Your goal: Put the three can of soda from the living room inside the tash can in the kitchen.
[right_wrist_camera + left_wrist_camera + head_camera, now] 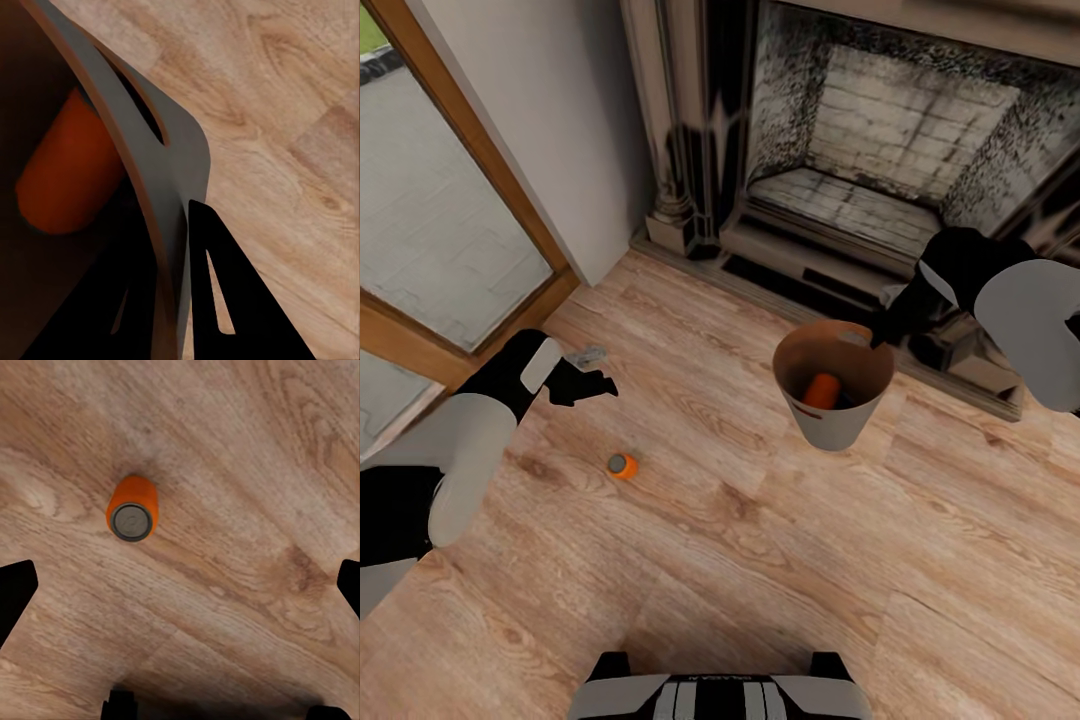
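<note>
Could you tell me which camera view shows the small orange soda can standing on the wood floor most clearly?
The left wrist view: the small orange soda can stands upright, large and unobstructed, grey top visible. The head view shows it tiny, on the floor.

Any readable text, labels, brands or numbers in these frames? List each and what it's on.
Robot base, bottom edge of the head view: a short strip of light lettering on the dark centre band, upside down and too small and blurred to read.
Bin: a thin red mark on its outer wall, no readable characters.
Orange can on the floor: plain orange side and grey top, no text visible.
Nothing else carries lettering.
</note>
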{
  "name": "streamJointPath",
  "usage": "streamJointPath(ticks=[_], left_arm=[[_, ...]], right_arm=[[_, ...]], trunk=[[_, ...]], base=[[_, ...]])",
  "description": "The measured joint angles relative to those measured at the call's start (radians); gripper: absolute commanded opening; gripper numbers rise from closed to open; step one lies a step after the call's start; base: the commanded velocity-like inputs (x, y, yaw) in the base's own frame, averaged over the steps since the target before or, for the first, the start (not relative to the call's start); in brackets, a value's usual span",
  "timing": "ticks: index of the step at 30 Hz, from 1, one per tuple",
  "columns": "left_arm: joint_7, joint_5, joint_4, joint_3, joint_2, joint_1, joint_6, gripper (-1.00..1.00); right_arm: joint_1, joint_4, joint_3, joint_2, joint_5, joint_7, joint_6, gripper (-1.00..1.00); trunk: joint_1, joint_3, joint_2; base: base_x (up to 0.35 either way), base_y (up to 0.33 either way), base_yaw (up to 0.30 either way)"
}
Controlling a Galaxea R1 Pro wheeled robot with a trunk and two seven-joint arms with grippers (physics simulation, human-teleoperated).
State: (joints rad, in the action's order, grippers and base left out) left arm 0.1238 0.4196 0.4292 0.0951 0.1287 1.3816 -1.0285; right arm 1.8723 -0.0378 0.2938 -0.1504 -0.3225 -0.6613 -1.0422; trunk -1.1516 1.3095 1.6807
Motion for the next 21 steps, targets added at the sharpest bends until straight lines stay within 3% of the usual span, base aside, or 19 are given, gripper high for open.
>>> streamJointPath(ticks=[7, 13, 21], left_arm=[[-0.004, 0.003, 0.005, 0.0, 0.0, -0.001, -0.002, 1.0], [-0.006, 0.005, 0.008, -0.001, 0.0, -0.001, -0.003, 1.0], [-0.007, 0.005, 0.011, -0.001, 0.0, 0.001, -0.004, 1.0]], right_arm=[[0.0, 0.0, 0.007, 0.0, -0.025, 0.001, 0.002, -1.0], [0.0, 0.0, -0.001, -0.001, -0.019, -0.001, 0.0, -1.0], [0.0, 0.0, 0.009, -0.002, -0.028, 0.001, 0.001, -1.0]], trunk=[[-0.027, 0.032, 0.049], [-0.027, 0.035, 0.049], [-0.027, 0.034, 0.049]], base=[[0.0, 0.0, 0.0], [0.0, 0.029, -0.056], [0.0, 0.238, -0.224]])
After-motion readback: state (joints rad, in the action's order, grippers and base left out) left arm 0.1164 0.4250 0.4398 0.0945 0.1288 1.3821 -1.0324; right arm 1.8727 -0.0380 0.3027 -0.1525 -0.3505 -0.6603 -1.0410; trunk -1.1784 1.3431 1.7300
